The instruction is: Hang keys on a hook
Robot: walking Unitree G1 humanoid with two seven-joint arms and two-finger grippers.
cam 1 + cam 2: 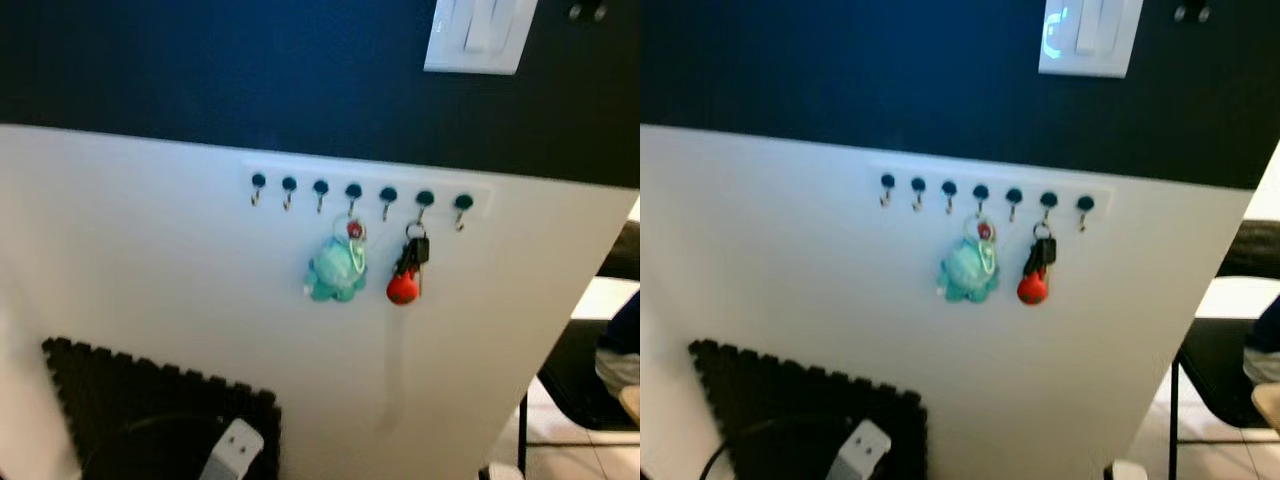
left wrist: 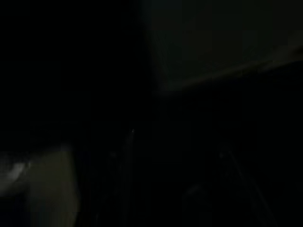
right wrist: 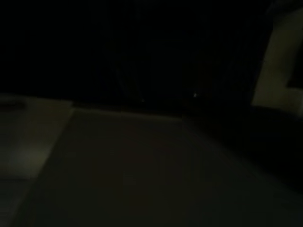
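So, keys: small black key bunch with a round red ball charm (image 1: 405, 275), hanging on the sixth little dark-knobbed metal hook (image 1: 424, 203) counting from the robot's left, so the job looks done to me.
Pincers: left gripper and right gripper both are on the move. Their wrist views are nearly black, so I honestly can't tell if either is clenched, released or grasping anything.
Where vs pincers: my guess is the keys sit high and well apart from both of them, up on the white wall (image 1: 150, 250).
Handling: looks light and floppy. The ring is stiff, the rest dangles and swings, and the ball looks smooth and probably slippery. I'd take it by the key body just under the ring, not the ball.
Neighbour: soft teal plush turtle keychain (image 1: 335, 270) on the fourth hook, near the keys but not touching.
Count: seven hooks in one row, two in use, five bare. Two keychains. One white light switch plate (image 1: 480, 35) above.
Other stuff: black foam puzzle mat (image 1: 150, 400) down low, black chair (image 1: 570, 390) off to the right.
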